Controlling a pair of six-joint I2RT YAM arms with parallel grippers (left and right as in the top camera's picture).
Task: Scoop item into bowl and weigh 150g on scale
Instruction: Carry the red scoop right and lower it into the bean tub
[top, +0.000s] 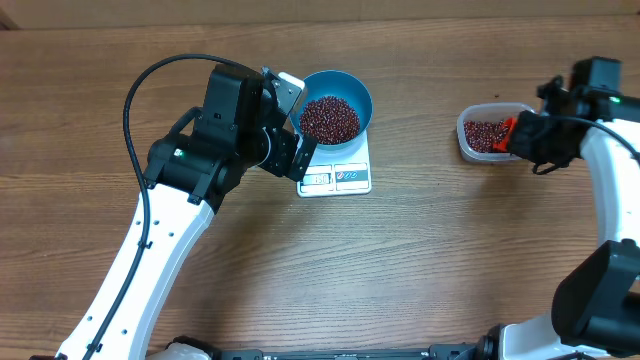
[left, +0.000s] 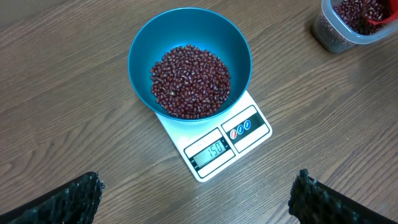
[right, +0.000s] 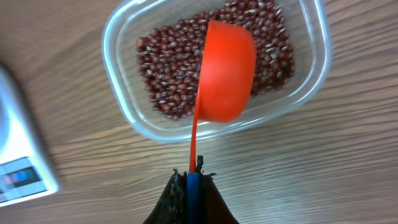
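You will find the worktop (top: 420, 260) in order. Left gripper (left: 196, 202): spread wide, empty, at 9 o'clock of the bowl (top: 362, 95). The bowl sits on the scale (top: 345, 178), beans (left: 189, 81) heaped inside, display reading 150. Tub (top: 465, 130): 3 o'clock, well apart. Right gripper (right: 191, 180): clamped on the scoop (right: 227, 71), above the tub.

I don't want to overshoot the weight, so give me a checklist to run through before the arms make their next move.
1. The blue bowl sits on the scale: ok.
2. The display reads 150: ok.
3. The beans are in the bowl, with none seen on the table around the scale: ok.
4. The left gripper is open, empty and clear of the bowl: ok.
5. The right gripper is shut on the handle of the red scoop, which is over the clear tub: ok.
6. The scoop holds no beans: cannot tell.
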